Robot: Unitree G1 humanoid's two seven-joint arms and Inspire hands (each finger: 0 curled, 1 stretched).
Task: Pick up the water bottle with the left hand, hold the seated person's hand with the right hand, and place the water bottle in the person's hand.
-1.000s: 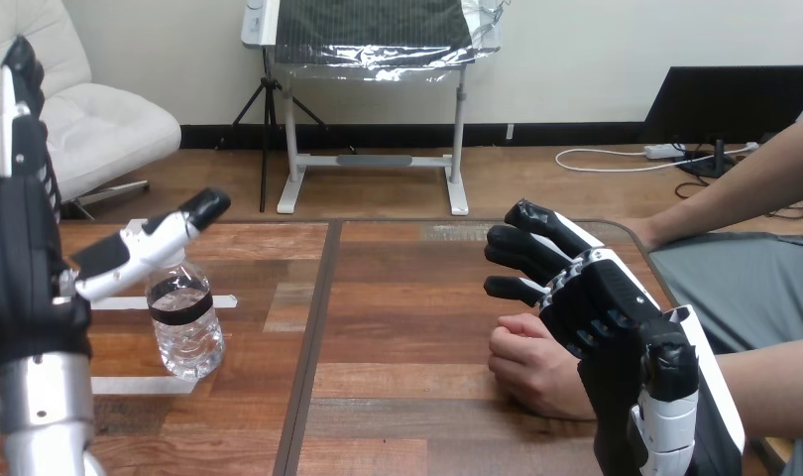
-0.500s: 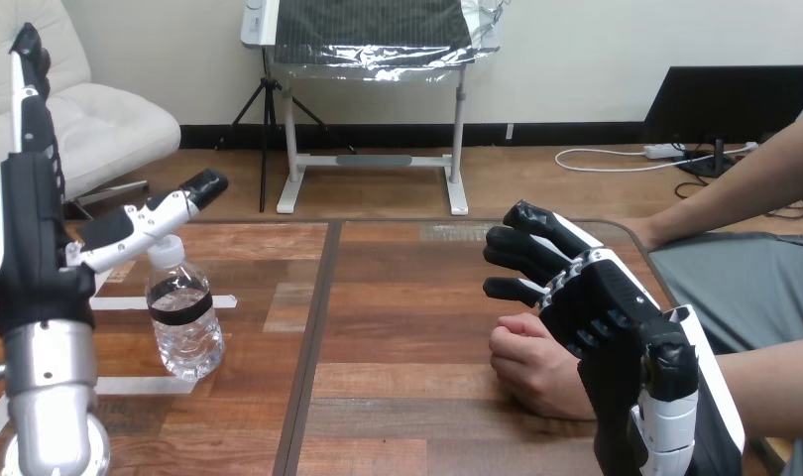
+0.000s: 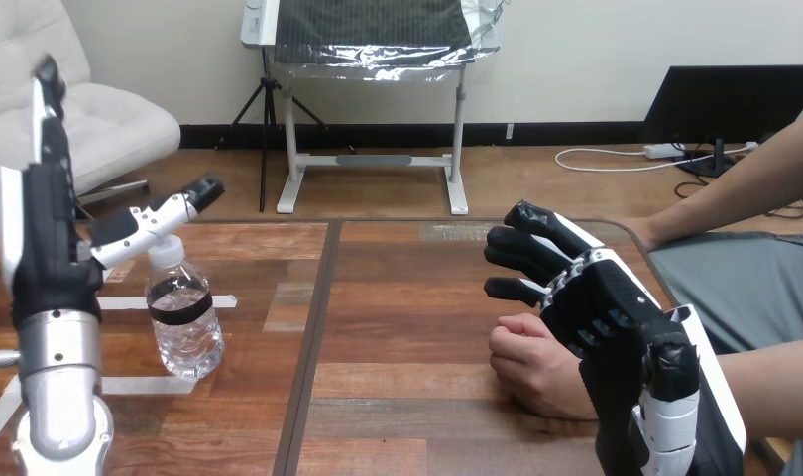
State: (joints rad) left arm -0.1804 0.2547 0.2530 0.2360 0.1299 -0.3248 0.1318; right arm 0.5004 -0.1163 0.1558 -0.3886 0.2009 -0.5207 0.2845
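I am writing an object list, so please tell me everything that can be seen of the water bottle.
The water bottle is small, of clear plastic, with a white cap and a dark band around its middle. It stands upright and closed on the left part of the wooden table, by white tape strips. The robot's left hand is beside it, fingers straight and pointing up; its thumb reaches above the cap, and I cannot tell whether they touch.

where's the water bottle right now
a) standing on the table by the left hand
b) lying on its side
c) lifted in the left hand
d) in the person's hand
a: the water bottle stands upright on the table, with the left hand open beside it, its fingers not curled round the bottle.
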